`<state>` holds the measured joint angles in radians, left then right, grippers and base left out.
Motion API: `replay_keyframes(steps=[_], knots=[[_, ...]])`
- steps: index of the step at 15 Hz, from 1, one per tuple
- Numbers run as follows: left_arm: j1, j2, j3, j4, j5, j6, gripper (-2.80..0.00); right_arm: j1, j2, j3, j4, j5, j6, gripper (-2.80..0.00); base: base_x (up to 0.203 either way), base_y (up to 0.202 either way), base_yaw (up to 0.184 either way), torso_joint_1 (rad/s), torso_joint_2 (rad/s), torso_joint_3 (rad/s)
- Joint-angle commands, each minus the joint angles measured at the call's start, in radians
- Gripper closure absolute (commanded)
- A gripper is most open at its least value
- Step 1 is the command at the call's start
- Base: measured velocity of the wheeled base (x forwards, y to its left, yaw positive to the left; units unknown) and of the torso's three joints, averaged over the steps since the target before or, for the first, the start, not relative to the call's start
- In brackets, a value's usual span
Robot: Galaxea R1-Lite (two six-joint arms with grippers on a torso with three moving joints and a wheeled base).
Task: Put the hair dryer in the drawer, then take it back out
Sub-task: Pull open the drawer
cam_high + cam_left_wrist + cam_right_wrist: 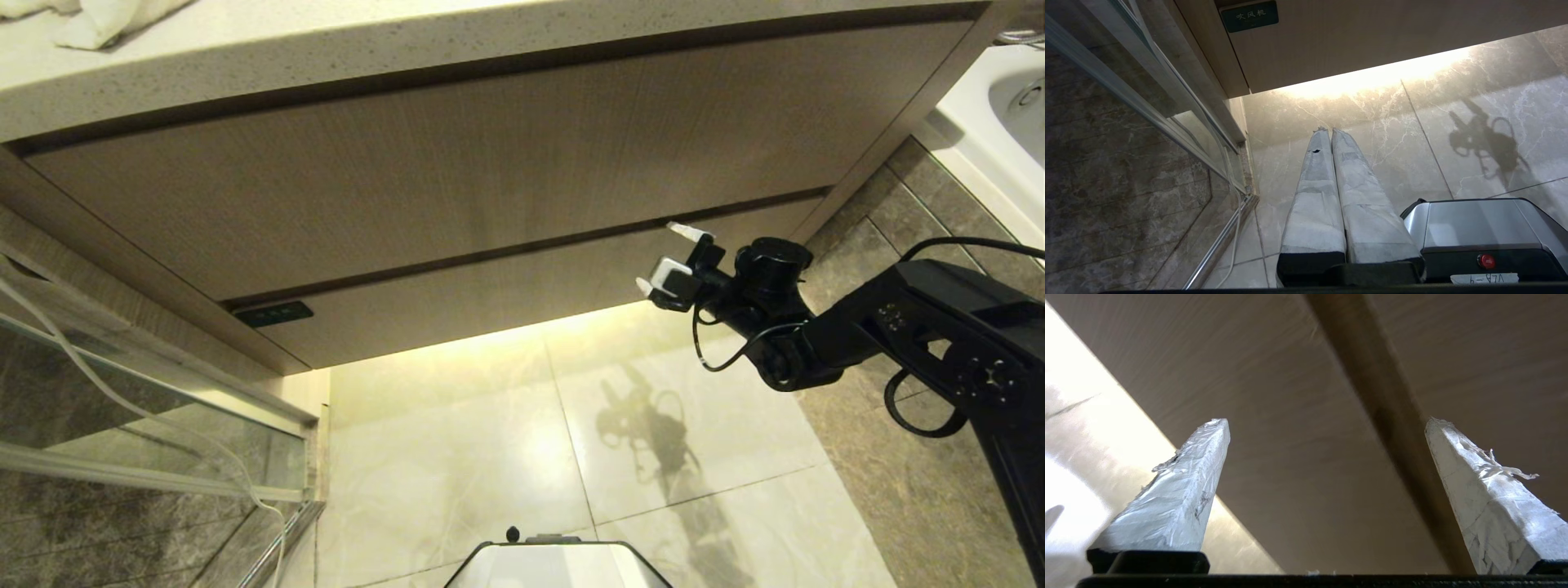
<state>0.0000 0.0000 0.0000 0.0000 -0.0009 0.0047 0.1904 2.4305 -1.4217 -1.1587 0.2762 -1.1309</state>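
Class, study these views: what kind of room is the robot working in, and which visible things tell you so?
Most likely a bathroom: a wood-grain vanity under a speckled countertop, a white tub or basin at the right, a glass panel like a shower screen at the left, and a glossy tiled floor.

Countertop point(326, 57): you see a pale speckled slab running along the top.
Towel point(98, 20): white cloth bunched at its far left corner.
Floor tiles point(457, 457): glossy cream marble, brightly lit under the cabinet.
Glass partition point(122, 392): on your left, metal-framed.
Bathtub point(1000, 122): white, far right.
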Motion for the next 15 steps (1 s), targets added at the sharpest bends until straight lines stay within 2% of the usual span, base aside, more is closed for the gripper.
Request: replay_keyframes(steps=[1,5,12,15], knots=[[0.000,0.000,0.000,0.000,-0.001,0.000,0.00,0.001,0.027,-0.039,0.001,0.006,-0.006,-2.80,0.000,0.000,0.000,0.000,0.00,0.000],[0.000,0.000,0.000,0.000,0.000,0.000,0.00,0.007,0.066,-0.080,0.029,0.004,0.022,-2.80,0.000,0.000,0.000,0.000,0.00,0.000],[0.000,0.000,0.002,0.000,0.001,0.000,0.00,0.017,0.133,-0.241,0.085,0.004,0.025,-2.80,0.000,0.000,0.000,0.000,0.00,0.000],[0.000,0.000,0.002,0.000,0.000,0.000,0.00,0.018,0.147,-0.257,0.088,0.004,0.025,-2.80,0.000,0.000,0.000,0.000,0.00,0.000]])
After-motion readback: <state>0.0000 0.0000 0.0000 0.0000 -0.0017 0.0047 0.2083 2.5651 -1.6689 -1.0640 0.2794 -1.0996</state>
